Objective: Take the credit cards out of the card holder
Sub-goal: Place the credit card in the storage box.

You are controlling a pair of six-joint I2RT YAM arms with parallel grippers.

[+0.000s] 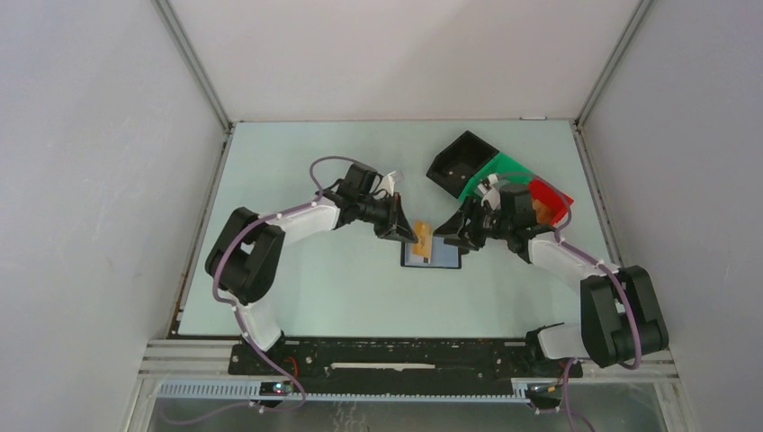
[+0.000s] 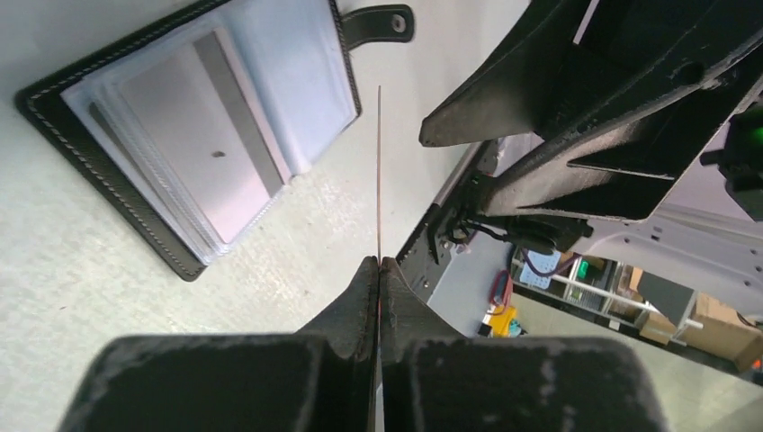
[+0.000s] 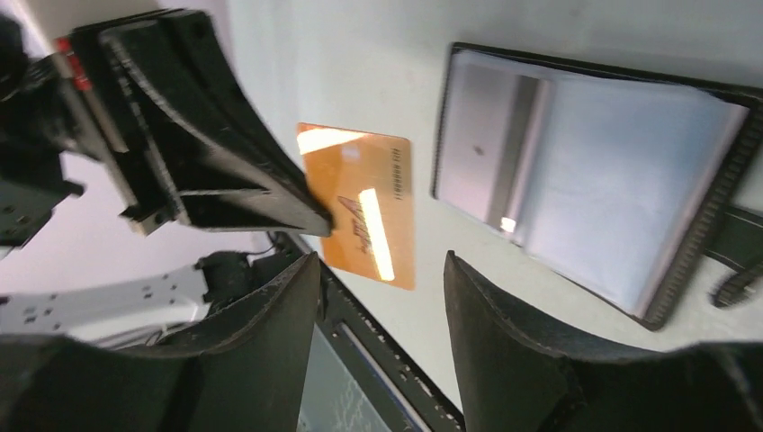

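Orange-tan and glossy, a thin card (image 3: 360, 216) with embossed lettering is pinched at one edge by the left gripper (image 2: 379, 263), whose jaws are pressed flat together on it. In the left wrist view we see the card only edge-on, as a hairline. The right gripper (image 3: 380, 258) has its jaws well apart with nothing between them, and it faces the card's free end.

At the centre of the top view the card holder (image 1: 432, 255) lies opened flat on the pale table (image 1: 297, 297), long axis left to right. It is stitched black leather outside and has clear, soft plastic sleeves inside, with its closure tab (image 2: 378, 22) sticking out from one edge. One of the credit cards (image 2: 193, 144), matte grey, stiff and smooth, sits in the sleeves of the half on the left arm's side. In the right wrist view its long axis runs up and down the frame.

We judge the coming move turns on this: the holder lies just below both tools, touching neither, and the grey card is nearer the left arm, which is occupied. The free right gripper would have to reach across the empty half. The sleeves look slippery and likely to lift with the card.
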